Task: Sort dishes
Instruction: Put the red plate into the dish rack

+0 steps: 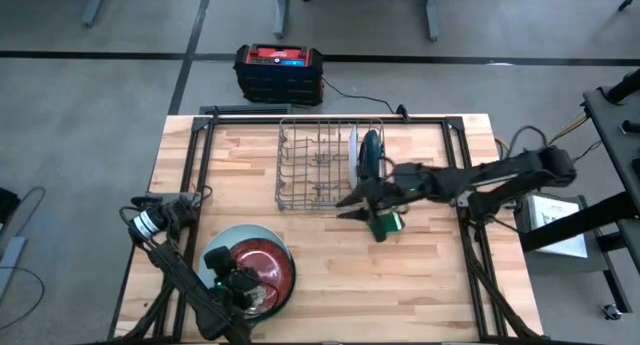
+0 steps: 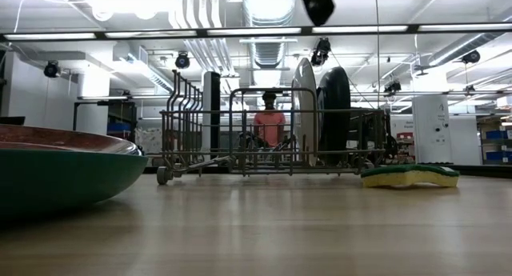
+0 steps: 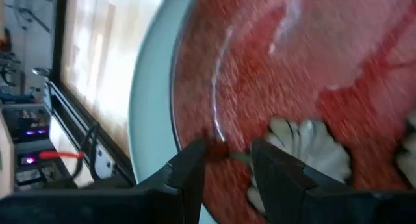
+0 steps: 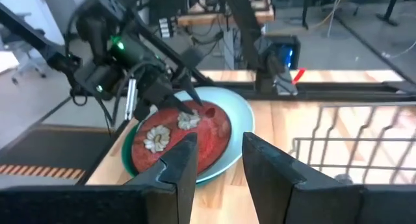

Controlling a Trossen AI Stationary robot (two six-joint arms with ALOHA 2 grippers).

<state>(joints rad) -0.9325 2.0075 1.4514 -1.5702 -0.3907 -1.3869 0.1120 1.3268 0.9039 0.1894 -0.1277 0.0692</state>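
High view: we see the left gripper [image 1: 243,285] over the dark red-brown round plate [image 1: 270,260], which lies flat, nested in the large pale blue-white plate [image 1: 222,241] at the table's near-left. A round plate has no long axis; what matters is that its rim sits directly at the left claw, so the left arm is clearly nearer. The right gripper [image 1: 352,199] hangs by the grey wire rack [image 1: 310,165], well apart from the stack, near the small green white-edged sponge [image 1: 388,223]. The dark teal plate [image 1: 370,153] and the thin white plate [image 1: 353,150] stand on edge in the rack, faces toward its ends.

Low view: both racked plates upright, side by side; the stack lies flat at left.

Left wrist view: fingers [image 3: 192,169] are part open above the red-brown plate, near its rim; plate face up.

Right wrist view: right fingers [image 4: 179,162] stand apart, holding nothing, pointing toward the stack.

Our guess: lifting the red-brown plate by that rim comes next.
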